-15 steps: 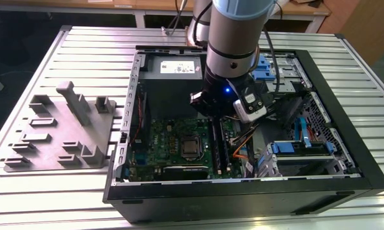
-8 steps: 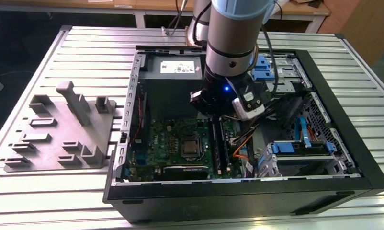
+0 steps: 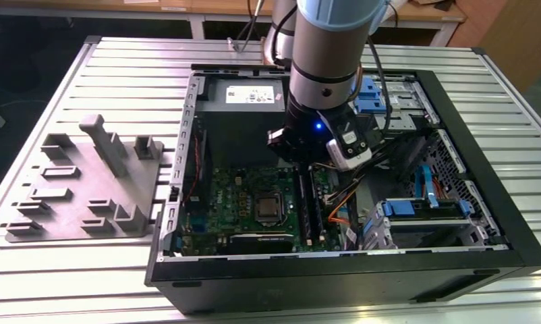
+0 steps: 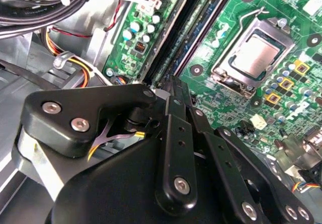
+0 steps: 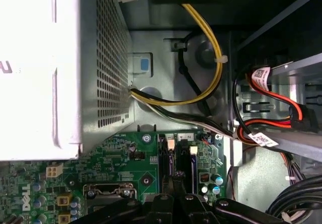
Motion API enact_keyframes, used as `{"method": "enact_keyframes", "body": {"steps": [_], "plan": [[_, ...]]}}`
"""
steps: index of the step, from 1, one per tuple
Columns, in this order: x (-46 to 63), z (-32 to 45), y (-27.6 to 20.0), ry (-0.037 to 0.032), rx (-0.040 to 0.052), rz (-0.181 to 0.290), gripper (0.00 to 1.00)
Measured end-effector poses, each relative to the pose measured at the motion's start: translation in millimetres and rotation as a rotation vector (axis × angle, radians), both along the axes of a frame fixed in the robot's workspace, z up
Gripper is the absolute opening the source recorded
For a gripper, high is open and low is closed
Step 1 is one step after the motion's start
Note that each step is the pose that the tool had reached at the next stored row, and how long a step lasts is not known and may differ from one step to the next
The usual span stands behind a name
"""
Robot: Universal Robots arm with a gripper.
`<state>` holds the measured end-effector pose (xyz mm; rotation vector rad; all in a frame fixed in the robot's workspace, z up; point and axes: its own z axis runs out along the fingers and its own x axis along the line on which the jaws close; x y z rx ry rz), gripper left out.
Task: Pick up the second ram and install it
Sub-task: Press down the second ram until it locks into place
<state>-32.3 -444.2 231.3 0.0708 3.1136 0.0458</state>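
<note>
An open computer case (image 3: 519, 229) lies on a slatted table (image 3: 90, 283), and the arm is reached down into it, with the gripper (image 3: 308, 167) set low over the far end of the black slots (image 3: 308, 214) on the motherboard (image 3: 239, 199). In the second wrist view the gripper (image 4: 171, 85) is seen lined up along the slots (image 4: 176, 38), beside the processor socket (image 4: 254, 58). It is together, but whether it is clamped on something cannot be told. The ram cannot be made out with certainty, and it is judged to be hidden beneath the gripper, at or in a slot. For a good seating, the stick should be kept upright and parallel to its slot, and its notch matched to the key. Pressure should be applied straight down and evenly, so that both end latches are closed. The orange cables (image 3: 340, 202) just beside the slots should be kept from being pinched, and sideways force on the board should be avoided
</note>
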Motion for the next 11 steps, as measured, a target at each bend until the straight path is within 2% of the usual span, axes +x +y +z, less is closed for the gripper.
{"method": "enact_keyframes", "body": {"steps": [6, 11], "plan": [[0.1, -2.2, 3.0, 0.0001, 0.0002, 0.0, 0.07], [0.8, -4.2, 3.3, 0.0002, -0.0002, 0.0, 0.07]]}}
